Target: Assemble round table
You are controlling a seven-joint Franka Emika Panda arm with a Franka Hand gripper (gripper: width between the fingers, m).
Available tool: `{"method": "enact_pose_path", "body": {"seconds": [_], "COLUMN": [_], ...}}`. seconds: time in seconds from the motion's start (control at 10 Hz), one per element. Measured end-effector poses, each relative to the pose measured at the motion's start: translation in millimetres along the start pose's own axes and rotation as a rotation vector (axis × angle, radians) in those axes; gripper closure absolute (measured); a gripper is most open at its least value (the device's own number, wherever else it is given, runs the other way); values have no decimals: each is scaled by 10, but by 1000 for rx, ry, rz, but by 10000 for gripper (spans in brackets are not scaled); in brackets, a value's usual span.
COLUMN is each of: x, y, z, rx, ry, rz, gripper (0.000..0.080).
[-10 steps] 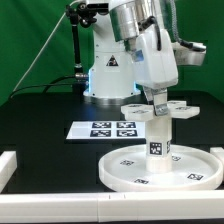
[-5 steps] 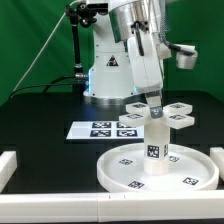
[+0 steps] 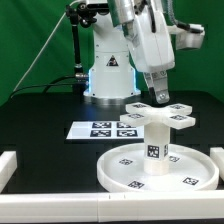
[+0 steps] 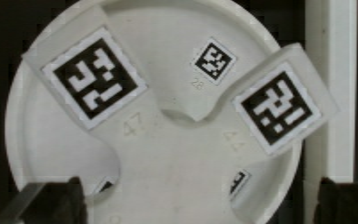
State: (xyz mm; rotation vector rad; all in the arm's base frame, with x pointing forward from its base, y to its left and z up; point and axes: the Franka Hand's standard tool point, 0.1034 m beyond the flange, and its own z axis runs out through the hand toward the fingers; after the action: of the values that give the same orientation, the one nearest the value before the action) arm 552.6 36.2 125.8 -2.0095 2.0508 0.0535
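Observation:
The large rimmed round disc [image 3: 115, 166] lies flat on the black table at the front. The short cylindrical post [image 3: 155, 150] stands upright on its middle. The flat cross-shaped piece [image 3: 168, 116] rests on top of the post. My gripper [image 3: 160, 98] hangs just above the cross-shaped piece, open and empty. In the wrist view the cross-shaped piece [image 4: 179, 150] fills the space below my gripper [image 4: 197, 200]. Its dark fingertips [image 4: 51, 200] stand wide apart at either side. The disc [image 4: 158, 22] shows behind.
The marker board [image 3: 105, 129] lies flat behind the disc, towards the exterior view's left. White rails edge the table at the left [image 3: 8, 163] and along the front [image 3: 90, 206]. The robot base [image 3: 105, 70] stands at the back.
My gripper has risen off the cross-shaped piece. The cross-shaped piece stays on the post.

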Motion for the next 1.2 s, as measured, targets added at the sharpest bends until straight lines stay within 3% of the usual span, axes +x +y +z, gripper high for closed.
{"method": "enact_pose_path", "body": {"seconds": [0.3, 0.6, 1.0, 1.2], "x": [-39, -102, -88, -81], "y": [-42, -89, -80, -91], "z": [62, 71, 78, 70], "rx": [-27, -75, -77, -103], "ry": [3, 2, -9, 2], "rz": [-365, -761, -1057, -1338], "gripper": [151, 151, 151, 151]}}
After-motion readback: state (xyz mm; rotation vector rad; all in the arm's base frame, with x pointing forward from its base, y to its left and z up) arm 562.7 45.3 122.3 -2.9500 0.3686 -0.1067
